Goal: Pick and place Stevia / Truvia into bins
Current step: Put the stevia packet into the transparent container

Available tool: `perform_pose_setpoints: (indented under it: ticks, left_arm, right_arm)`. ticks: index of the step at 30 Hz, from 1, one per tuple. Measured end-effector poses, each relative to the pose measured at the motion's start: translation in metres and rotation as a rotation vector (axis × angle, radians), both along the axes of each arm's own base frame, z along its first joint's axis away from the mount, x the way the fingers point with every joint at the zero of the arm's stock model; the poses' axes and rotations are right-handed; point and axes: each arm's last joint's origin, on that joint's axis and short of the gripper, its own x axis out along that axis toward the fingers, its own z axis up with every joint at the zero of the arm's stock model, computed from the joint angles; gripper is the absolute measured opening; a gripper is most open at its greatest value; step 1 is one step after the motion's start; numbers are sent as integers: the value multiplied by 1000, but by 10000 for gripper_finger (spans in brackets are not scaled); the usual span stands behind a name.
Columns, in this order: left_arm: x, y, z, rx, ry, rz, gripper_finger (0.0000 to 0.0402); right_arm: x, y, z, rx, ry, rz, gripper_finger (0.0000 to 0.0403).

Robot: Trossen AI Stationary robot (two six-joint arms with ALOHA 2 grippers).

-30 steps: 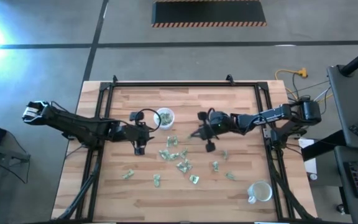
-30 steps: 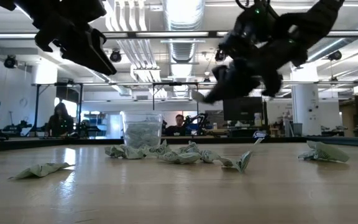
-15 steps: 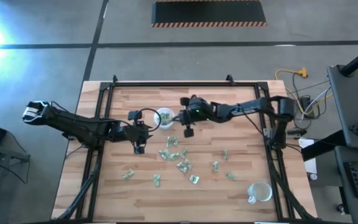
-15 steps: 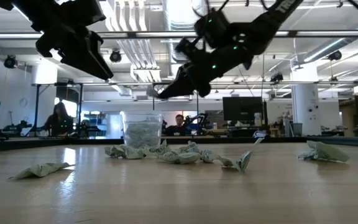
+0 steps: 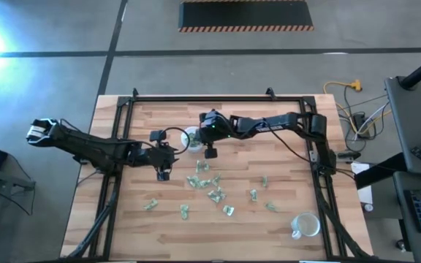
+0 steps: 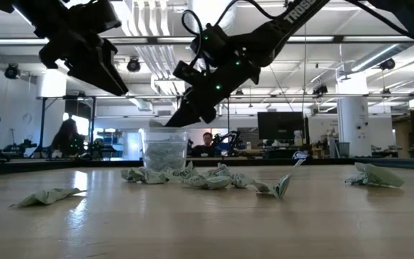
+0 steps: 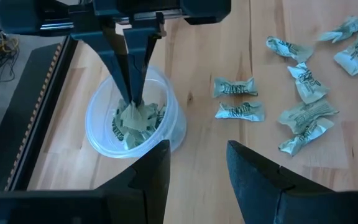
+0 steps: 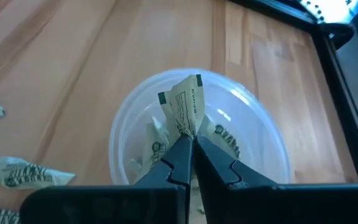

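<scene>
- Stevia sachets are scattered on the wooden table (image 5: 283,146), most in a loose bunch (image 5: 209,186) right in front of the cup (image 5: 193,139), a few strays further out from it toward the near edge.
- Left arm (image 5: 93,150) reaches in from its side of the table and stops just beside the cup; in the low view it hangs in the air on one side of it.
- Right arm (image 5: 269,124) stretches across the table so its tip is right over the cup.
- Second cup (image 5: 305,225) sits well apart from the first one, down at the near corner on the right arm's side.
- Cup itself already has a few crumpled sachets in it, you can see them through the wall in the low view (image 6: 165,152).
- Left gripper (image 7: 194,180) has its fingers spread apart, nothing between them, hovering near the cup.
- Right gripper (image 8: 189,144) is pinched tight on one sachet (image 8: 182,109), holding it just above the cup's mouth.
</scene>
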Motion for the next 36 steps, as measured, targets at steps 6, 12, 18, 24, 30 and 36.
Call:
perform_pose_setpoints:
  ticks: [6, 12, 18, 24, 30, 36]
  left_arm:
    - [0, 0, 0, 0, -1, 0, 141]
    - [0, 0, 0, -1, -2, 0, 141]
    - [0, 0, 0, -1, -3, 0, 141]
    - [0, 0, -4, -30, -5, 13, 141]
    - [4, -3, -15, -68, 10, -33, 141]
    - [12, -7, -33, -144, 33, -117, 141]
  right_arm:
    - [-3, -3, 5, 23, -2, -26, 10]
    - [-4, -6, 5, 22, 1, -31, 53]
    - [-5, -6, 6, 13, 3, -37, 119]
    - [-15, 2, 26, -5, 35, -8, 150]
    - [-43, 23, 55, 28, 137, 81, 149]
    - [-79, 42, 64, 126, 198, 178, 136]
